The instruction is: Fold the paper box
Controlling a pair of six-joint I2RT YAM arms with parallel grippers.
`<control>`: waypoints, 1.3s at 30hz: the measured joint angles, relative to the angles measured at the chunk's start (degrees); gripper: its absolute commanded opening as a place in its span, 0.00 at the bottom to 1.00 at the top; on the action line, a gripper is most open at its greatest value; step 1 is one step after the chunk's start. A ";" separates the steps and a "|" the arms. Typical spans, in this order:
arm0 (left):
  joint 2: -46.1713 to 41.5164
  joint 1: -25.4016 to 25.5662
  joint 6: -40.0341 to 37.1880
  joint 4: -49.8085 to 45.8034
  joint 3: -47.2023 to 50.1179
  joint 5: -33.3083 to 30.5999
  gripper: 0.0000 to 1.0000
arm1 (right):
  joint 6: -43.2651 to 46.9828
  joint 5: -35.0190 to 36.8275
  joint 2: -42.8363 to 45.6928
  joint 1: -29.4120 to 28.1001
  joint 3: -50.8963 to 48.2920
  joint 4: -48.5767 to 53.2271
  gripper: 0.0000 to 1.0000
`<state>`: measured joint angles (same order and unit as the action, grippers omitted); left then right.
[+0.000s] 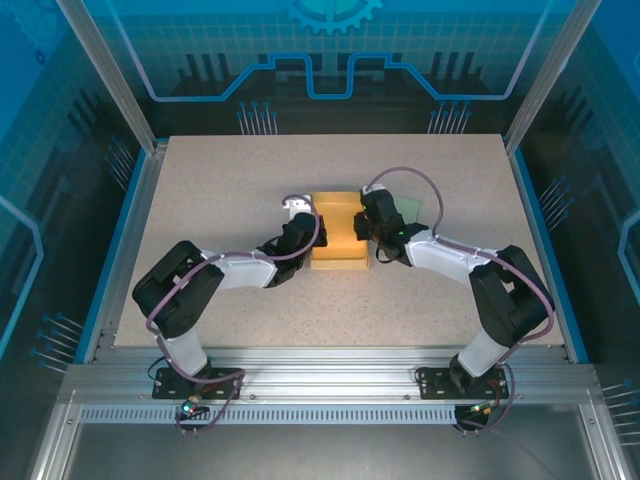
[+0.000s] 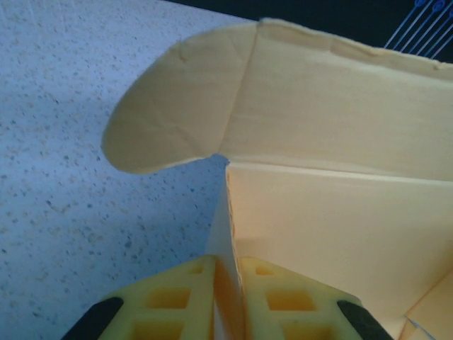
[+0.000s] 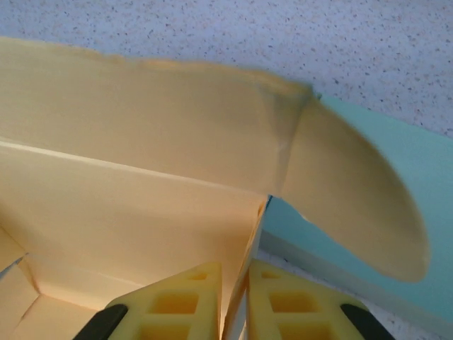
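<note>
The paper box (image 1: 338,232) stands on the surface (image 1: 220,190) between the two hands. The left hand (image 2: 228,273) is pinching the left side wall of the box, with one finger inside and one outside. The right hand (image 3: 237,278) pinches the opposite wall in the same way. Just ahead of each hand a rounded flap (image 2: 170,113) sticks outward. I think the walls are gripped from both sides so the box does not collapse when the flaps are folded.
</note>
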<state>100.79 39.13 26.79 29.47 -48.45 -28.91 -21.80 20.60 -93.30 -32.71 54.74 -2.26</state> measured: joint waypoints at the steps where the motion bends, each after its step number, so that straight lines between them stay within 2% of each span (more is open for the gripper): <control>1: 0.00 0.26 0.48 0.13 0.42 -0.02 0.16 | -0.13 0.28 0.37 -0.26 -0.74 -0.42 0.16; 6: -0.02 1.01 3.50 2.29 2.43 0.17 0.12 | -0.92 1.36 2.60 -1.16 -4.74 -2.62 0.15; 17: -4.31 1.68 4.44 6.58 9.18 3.28 0.14 | -0.37 1.31 9.62 -3.65 -13.84 -9.38 0.16; 27: -6.78 2.21 4.17 18.36 18.08 8.00 0.17 | -0.39 5.16 13.73 -8.52 -23.43 -18.47 0.16; 34: -8.76 2.95 -0.59 20.65 20.98 9.31 0.18 | 3.37 7.10 15.17 -10.14 -27.17 -24.28 0.16; 39: -8.76 3.04 -7.74 21.44 20.98 9.01 0.18 | 8.15 8.11 14.51 -10.14 -27.32 -28.50 0.16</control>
<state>92.03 42.17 19.05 50.92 -27.46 -19.90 -13.65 28.71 -78.78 -42.85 27.42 -30.76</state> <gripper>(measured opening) 0.179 0.162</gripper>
